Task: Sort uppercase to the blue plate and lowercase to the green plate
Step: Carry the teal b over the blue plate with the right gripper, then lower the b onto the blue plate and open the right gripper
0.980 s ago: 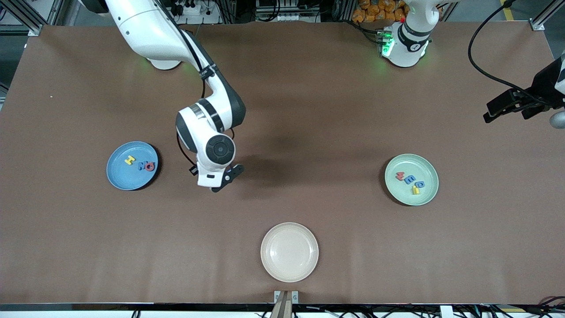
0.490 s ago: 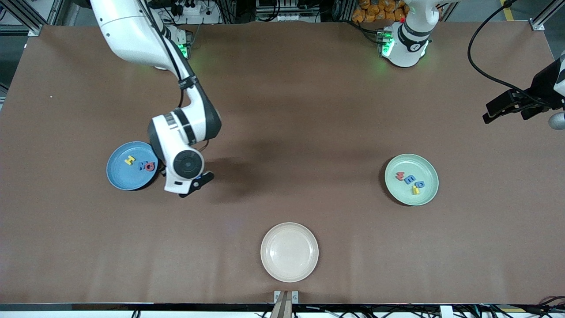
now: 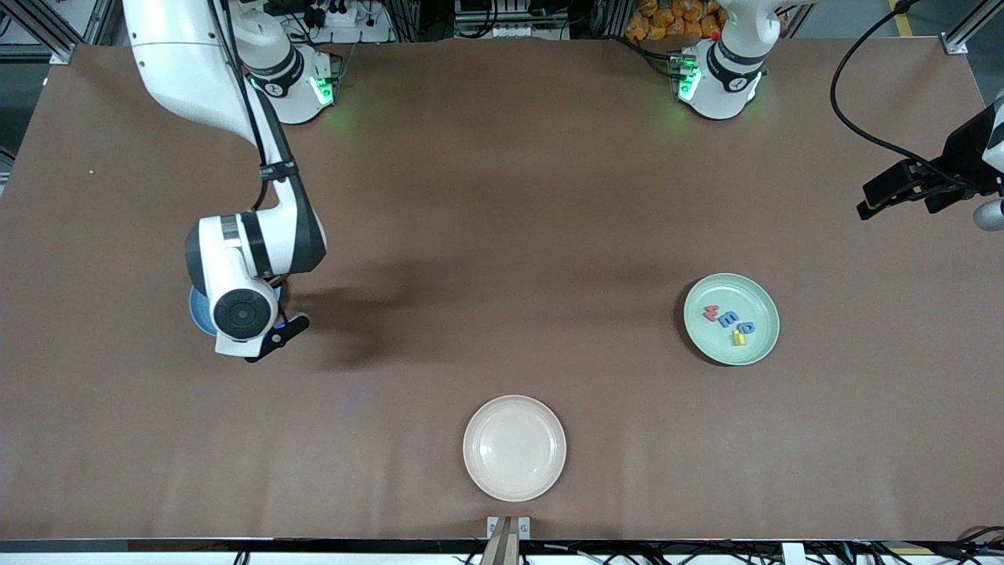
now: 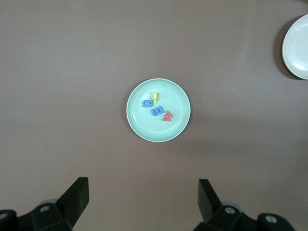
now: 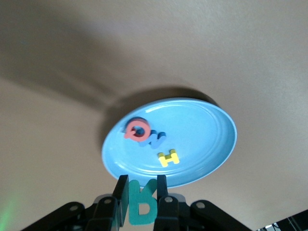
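Teal-green foam, a capital R [image 5: 140,204], sits clamped between the right gripper's [image 5: 142,196] two fingers at the bottom centre of the right wrist view, upright between the pads. Just past it lies the blue plate [image 5: 211,139], round and shallow-rimmed, carrying a red Q [image 5: 137,129], a blue M [image 5: 155,139] touching the Q, and a yellow H [image 5: 168,158] a little apart.

A second ago the right arm hung over bare table near the middle of the front view; it has since swung to mid-left of that frame, and its wrist now covers nearly all of the blue plate [image 3: 199,314] (only a sliver of rim shows).

The green plate [image 3: 765,345], at mid-right of the front view, holds a red m [image 3: 712,313], a blue m [image 3: 729,319], a rounded blue letter [image 3: 746,328] and a yellow i [image 3: 737,338], clustered.

The left gripper [image 4: 144,204] waits high over the table with its fingers spread wide and empty, looking down on the green plate. A cream plate [image 3: 514,447] lies at bottom centre of the front view.
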